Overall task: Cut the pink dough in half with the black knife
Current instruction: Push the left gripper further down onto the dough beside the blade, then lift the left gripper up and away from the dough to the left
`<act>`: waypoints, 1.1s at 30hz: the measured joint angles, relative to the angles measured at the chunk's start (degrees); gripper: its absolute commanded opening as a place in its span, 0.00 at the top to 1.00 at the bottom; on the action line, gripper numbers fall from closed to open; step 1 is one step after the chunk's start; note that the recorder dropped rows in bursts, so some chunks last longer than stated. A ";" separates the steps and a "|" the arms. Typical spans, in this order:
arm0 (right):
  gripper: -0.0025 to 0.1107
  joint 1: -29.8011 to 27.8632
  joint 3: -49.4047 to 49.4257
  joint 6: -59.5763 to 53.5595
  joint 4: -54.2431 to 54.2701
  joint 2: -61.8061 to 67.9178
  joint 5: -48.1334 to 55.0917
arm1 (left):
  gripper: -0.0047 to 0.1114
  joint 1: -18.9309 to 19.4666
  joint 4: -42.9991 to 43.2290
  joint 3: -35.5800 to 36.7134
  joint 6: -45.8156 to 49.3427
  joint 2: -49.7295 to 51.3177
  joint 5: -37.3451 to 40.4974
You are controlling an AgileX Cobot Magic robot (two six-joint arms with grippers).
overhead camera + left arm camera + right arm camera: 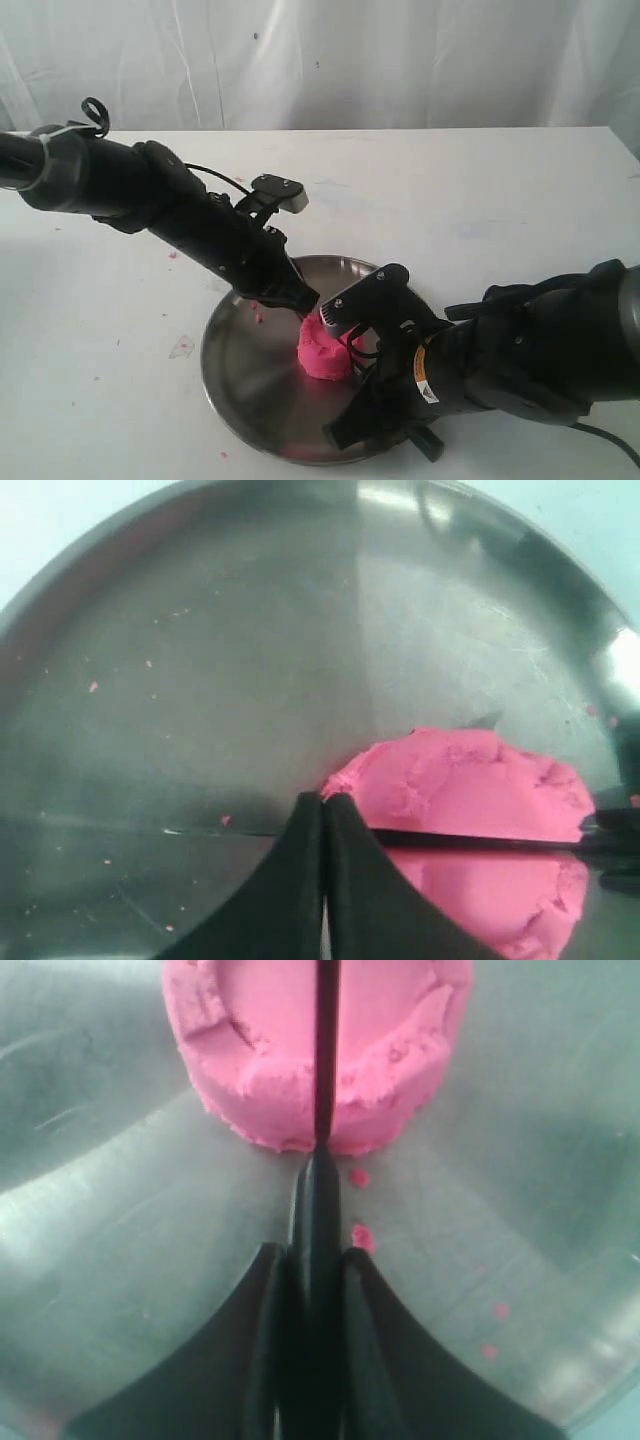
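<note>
A white table (480, 200) bears a round steel plate (245, 370). Nearest, the right gripper (315, 1255) clamps the slim black knife (325, 1060) - blade sunk across the bright pink dough lump (335, 358) mid-plate. Beyond, the left gripper (322, 805) - fingers together, empty - touches the dough's edge.

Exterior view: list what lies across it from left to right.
left arm → left tool → dough → right arm
</note>
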 measured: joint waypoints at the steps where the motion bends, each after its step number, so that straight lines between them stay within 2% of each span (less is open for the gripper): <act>1: 0.98 0.00 0.00 0.00 0.00 0.00 0.00 | 0.96 0.00 0.00 0.00 0.00 -0.25 0.00; 16: 0.98 0.00 0.00 -0.11 -0.11 0.00 0.00 | 0.96 0.00 1.59 0.00 -0.02 -2.98 1.08; 25: 0.98 0.00 -0.12 -0.33 -0.22 0.86 -0.11 | 0.96 0.00 3.40 0.00 -1.90 -10.75 2.13; 33: 0.98 0.00 -0.86 -0.38 -0.32 1.22 -0.20 | 0.96 0.00 11.97 0.00 -9.78 -20.98 3.77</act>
